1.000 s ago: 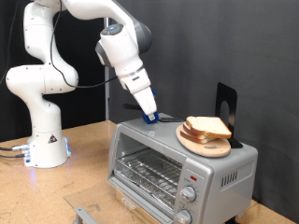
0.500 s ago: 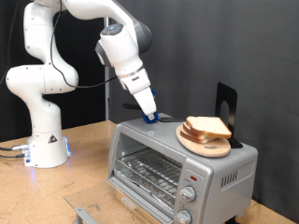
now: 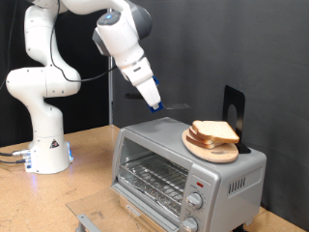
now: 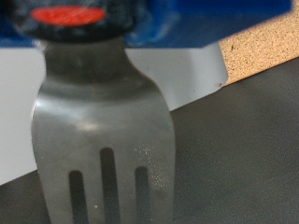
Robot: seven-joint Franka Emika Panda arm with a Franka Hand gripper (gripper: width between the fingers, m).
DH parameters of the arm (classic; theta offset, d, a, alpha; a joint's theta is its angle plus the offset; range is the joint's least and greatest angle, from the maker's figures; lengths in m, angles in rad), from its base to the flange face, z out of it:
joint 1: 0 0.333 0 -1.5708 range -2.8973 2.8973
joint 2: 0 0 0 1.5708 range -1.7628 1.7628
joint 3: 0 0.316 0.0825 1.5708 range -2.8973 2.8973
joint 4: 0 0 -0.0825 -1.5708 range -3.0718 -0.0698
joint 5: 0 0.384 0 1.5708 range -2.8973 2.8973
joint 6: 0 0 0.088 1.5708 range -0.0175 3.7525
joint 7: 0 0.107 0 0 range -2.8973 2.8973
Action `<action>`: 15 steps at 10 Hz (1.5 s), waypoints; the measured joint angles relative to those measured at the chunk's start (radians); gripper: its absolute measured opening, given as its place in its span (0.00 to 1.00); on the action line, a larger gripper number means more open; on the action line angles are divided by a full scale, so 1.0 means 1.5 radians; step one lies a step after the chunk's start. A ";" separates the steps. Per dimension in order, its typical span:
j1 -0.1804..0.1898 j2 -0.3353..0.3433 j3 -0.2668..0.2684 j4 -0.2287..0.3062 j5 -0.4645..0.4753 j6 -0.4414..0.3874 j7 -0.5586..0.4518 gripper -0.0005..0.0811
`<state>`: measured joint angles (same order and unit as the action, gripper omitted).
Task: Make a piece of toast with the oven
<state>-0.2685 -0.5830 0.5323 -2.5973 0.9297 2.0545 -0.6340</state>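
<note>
The gripper (image 3: 155, 105) has lifted clear above the oven (image 3: 189, 169), pinching a slotted spatula (image 4: 101, 121); toast (image 3: 214, 131) sits atop the oven

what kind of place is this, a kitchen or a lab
Most likely a robot lab staged as a kitchen corner. A white arm is bolted to a bare plywood table, a black curtain hangs behind, and the only kitchen items are an oven with toast on top and the slotted spatula in the gripper.

Exterior view: off-arm, mid-distance, facing oven (image 3: 189, 166) front corner | wrist view: very close on slotted spatula (image 4: 101, 131) | shared: oven top.
</note>
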 joint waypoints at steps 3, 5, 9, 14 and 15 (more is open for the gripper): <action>-0.001 -0.002 0.000 -0.015 0.068 0.057 -0.006 0.61; -0.005 -0.020 -0.025 -0.041 0.117 0.095 -0.011 0.61; -0.054 -0.047 -0.088 -0.082 0.095 0.100 -0.022 0.61; -0.127 -0.048 -0.170 -0.091 0.019 0.062 -0.036 0.61; -0.134 -0.047 -0.186 -0.090 0.008 0.049 -0.045 0.61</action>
<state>-0.4697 -0.6542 0.2527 -2.7320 0.9420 2.1278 -0.7008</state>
